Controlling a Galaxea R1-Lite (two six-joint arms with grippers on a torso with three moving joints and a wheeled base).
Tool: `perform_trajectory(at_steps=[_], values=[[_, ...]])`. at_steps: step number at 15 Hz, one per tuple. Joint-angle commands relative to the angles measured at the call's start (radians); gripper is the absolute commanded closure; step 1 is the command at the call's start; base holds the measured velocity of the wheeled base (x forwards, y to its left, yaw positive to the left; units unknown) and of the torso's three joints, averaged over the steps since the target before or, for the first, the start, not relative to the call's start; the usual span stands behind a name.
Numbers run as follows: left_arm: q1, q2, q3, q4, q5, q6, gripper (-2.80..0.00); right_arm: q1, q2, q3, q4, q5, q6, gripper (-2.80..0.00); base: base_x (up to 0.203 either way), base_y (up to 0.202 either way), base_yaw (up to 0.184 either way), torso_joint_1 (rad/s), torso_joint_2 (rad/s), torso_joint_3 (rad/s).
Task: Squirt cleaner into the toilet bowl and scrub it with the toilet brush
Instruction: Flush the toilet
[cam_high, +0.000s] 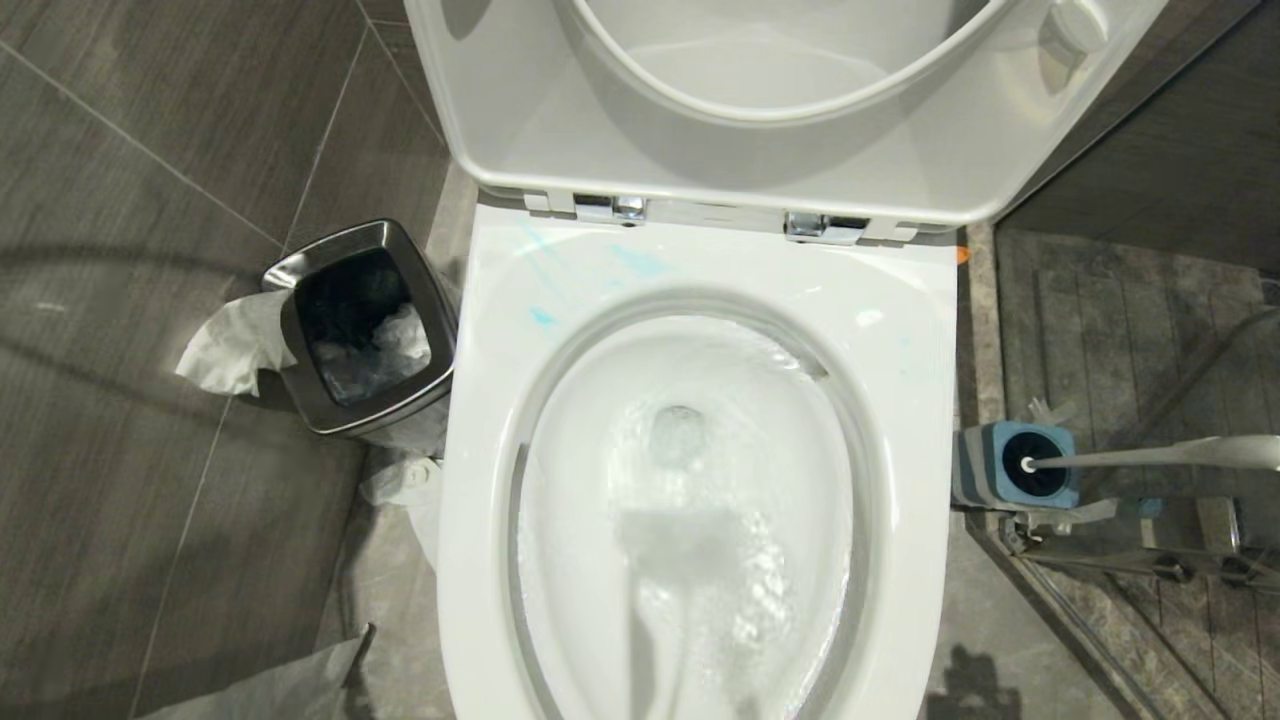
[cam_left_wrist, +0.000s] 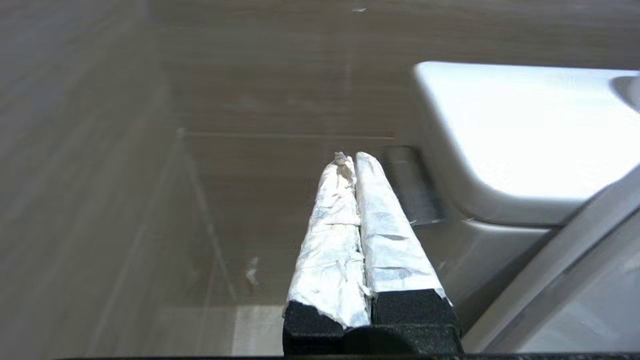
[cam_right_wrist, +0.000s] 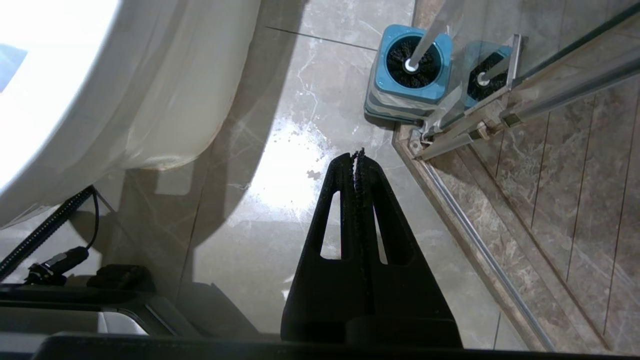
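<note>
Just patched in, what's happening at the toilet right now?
Water is swirling in the toilet bowl, and pale blue cleaner streaks its back rim. The toilet brush stands in its blue holder on the floor to the robot's right, untouched. Neither gripper holds anything: the left gripper, fingers wrapped in white paper, is shut beside the tank; the right gripper hangs shut over the floor near the holder.

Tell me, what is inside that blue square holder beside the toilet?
The blue square holder contains the toilet brush: black bristles fill its opening and the long white handle sticks out. The holder's bottom is hidden beneath the bristles.
</note>
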Motion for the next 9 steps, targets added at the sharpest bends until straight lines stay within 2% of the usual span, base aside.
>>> perform_trajectory(at_steps=[1, 5, 7, 9], values=[[0.001, -0.080, 0.025, 0.088, 0.023, -0.010, 0.00, 0.000, 0.001, 0.001, 0.000, 0.000, 0.000, 0.00, 0.000, 0.000, 0.000, 0.000, 0.00, 0.000], [-0.002, -0.157, 0.031, 0.424, 0.023, -0.131, 0.00, 0.000, 0.001, 0.000, 0.000, 0.000, 0.000, 0.00, 0.000, 0.000, 0.000, 0.000, 0.00, 0.000], [-0.012, -0.166, 0.043, 0.489, 0.000, -0.198, 0.00, 0.000, 0.001, 0.000, 0.000, 0.000, 0.000, 0.00, 0.000, 0.000, 0.000, 0.000, 0.00, 0.000], [-0.011, -0.173, 0.080, 0.493, -0.100, -0.262, 0.00, 0.000, 0.001, 0.000, 0.000, 0.000, 0.000, 0.00, 0.000, 0.000, 0.000, 0.000, 0.00, 0.000]])
